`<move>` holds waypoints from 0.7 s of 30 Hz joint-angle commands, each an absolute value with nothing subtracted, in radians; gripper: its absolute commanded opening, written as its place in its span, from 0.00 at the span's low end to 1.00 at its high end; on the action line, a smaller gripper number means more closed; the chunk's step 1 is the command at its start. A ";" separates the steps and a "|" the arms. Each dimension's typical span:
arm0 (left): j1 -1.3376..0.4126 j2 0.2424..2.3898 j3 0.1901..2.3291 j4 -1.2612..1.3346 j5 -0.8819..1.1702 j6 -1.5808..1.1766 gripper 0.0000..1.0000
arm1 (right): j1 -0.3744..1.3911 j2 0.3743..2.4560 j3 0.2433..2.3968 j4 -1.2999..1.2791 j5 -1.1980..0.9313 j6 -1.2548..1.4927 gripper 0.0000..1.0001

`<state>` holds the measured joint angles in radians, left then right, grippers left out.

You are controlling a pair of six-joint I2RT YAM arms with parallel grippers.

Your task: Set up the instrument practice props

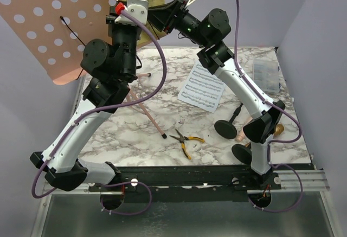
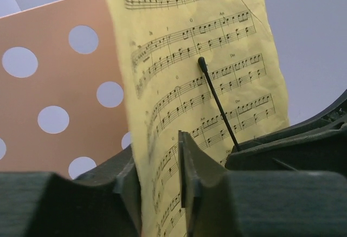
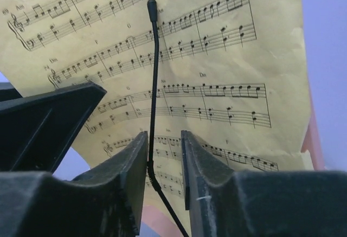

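Yellow page [image 2: 206, 42] sits on the rack [image 2: 54, 79] at 11 o'clock, behind its wire clip [image 3: 154, 58]. Left gripper [image 2: 160, 188] straddles the page, right gripper [image 3: 164, 166] the clip, both slightly parted, clamping nothing. Seemingly releasing; next, retreat without snagging.

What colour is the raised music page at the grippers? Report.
Yellow page, black staves; clearest in right wrist view.

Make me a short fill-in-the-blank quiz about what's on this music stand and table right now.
The upright page on the pink perforated desk is ____ in colour.
The white sheet-music page lies flat on the marbled ____.
A thin ____ wire arm crosses the upright page.
Missing words: yellow, table, black.
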<state>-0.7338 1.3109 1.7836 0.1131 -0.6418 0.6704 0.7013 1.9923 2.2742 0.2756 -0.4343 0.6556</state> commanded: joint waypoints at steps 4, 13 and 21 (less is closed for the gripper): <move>-0.729 1.239 1.736 0.144 -0.693 0.651 0.54 | 0.708 1.875 2.183 0.233 -0.395 0.614 0.46; -0.731 1.070 1.807 -0.218 -0.644 0.238 0.88 | 0.707 1.555 1.855 0.004 -0.226 0.360 0.63; -0.734 0.821 1.697 -0.484 -0.325 -0.185 0.96 | 0.635 1.244 1.205 0.002 0.368 0.106 0.73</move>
